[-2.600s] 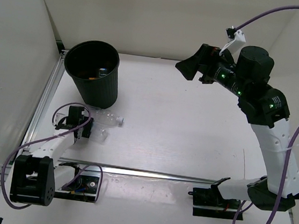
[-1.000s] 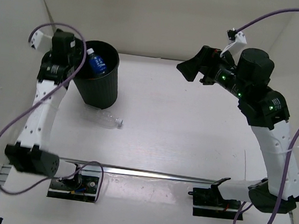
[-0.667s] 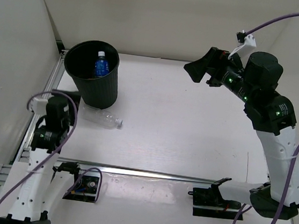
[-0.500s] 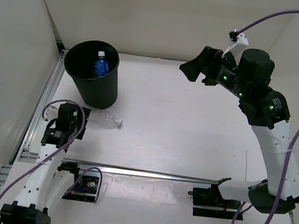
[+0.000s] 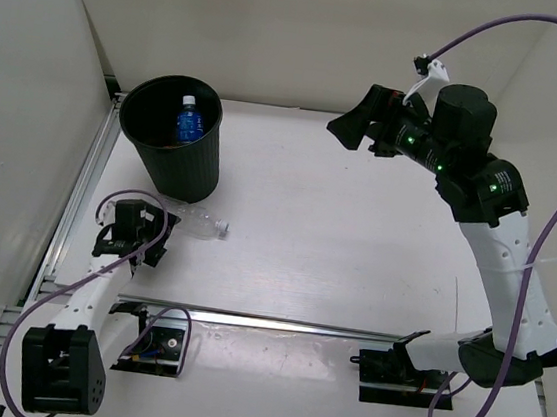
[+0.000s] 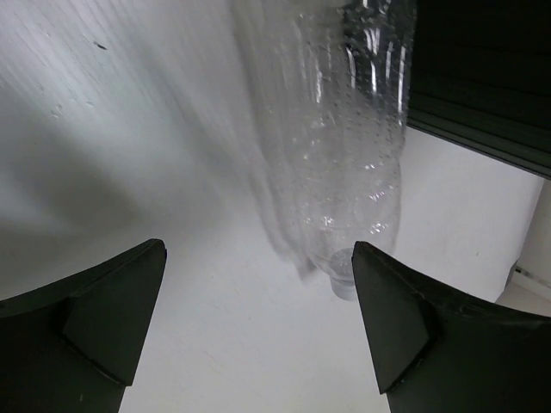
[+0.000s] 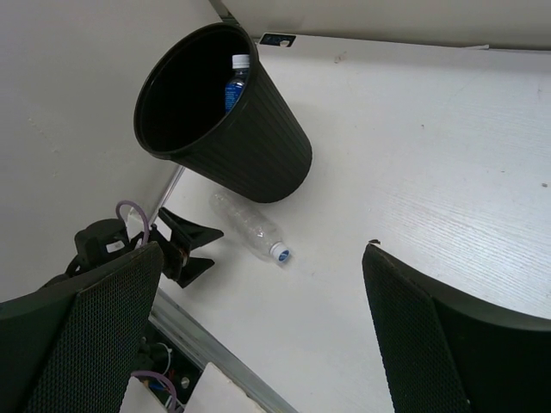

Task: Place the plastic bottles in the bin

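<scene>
A tall round black ribbed plastic bin (image 5: 170, 141) stands at the far left corner of the white desk (image 5: 336, 235), with a blue-labelled clear plastic bottle (image 5: 187, 121) inside. A plain clear plastic bottle (image 5: 196, 222) lies on the desk just in front of the bin, near the left edge. It is just ahead of the left gripper (image 5: 160, 239), whose fingers are spread wide. The right gripper (image 5: 353, 126) hangs wide open above the far edge.

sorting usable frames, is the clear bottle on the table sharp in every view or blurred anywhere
Left wrist: the clear bottle looks streaked and smeared, with bright glints, while the left claw is crisp. Top external: sharp, but the bottle is small and pale on the white table. Right wrist: sharp, its cap distinct.
</scene>
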